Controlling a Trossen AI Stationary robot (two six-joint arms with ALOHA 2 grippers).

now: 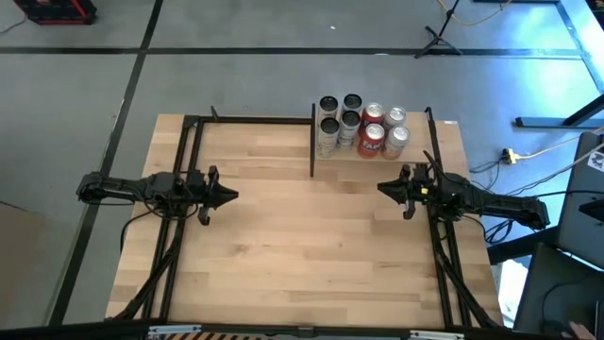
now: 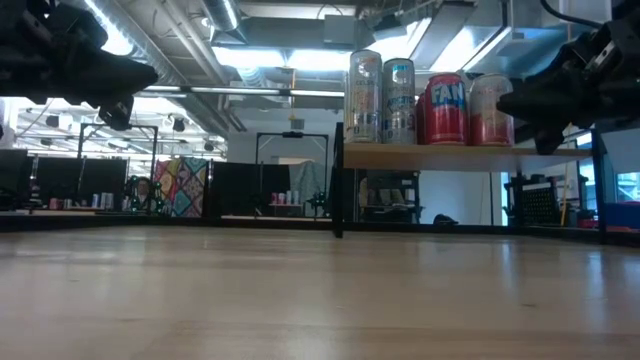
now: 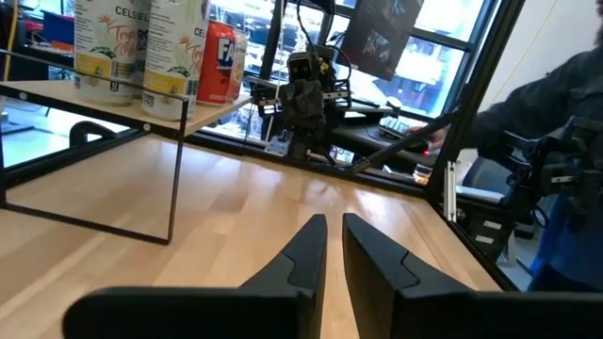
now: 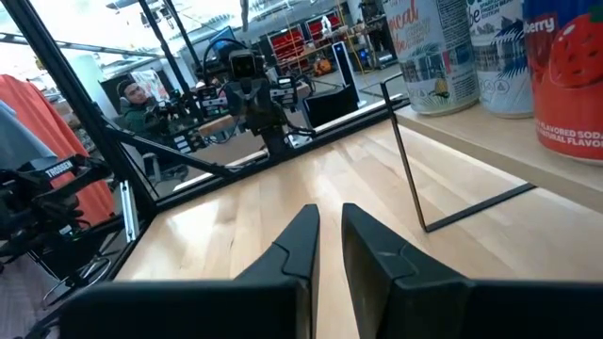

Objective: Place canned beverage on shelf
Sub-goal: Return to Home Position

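The shelf [image 1: 354, 165] stands at the table's far right on thin black posts, and its front edge shows in the low view [image 2: 440, 155]. Several cans stand upright on it: silver and white ones [image 1: 338, 118] on its left half, red and pink ones [image 1: 382, 130] on its right. The low view shows a red can [image 2: 447, 108] among them. My left gripper [image 1: 233, 196] hovers over the table's left middle, shut and empty. My right gripper [image 1: 382, 188] hovers just in front of the shelf, shut and empty. No can is off the shelf.
Black frame rails [image 1: 255, 119] run along the table's far edge and down both sides. The wooden tabletop [image 1: 302, 246] lies between and in front of the grippers. People sit beyond the table, in the right wrist view [image 4: 137, 97] and the left wrist view [image 3: 565, 188].
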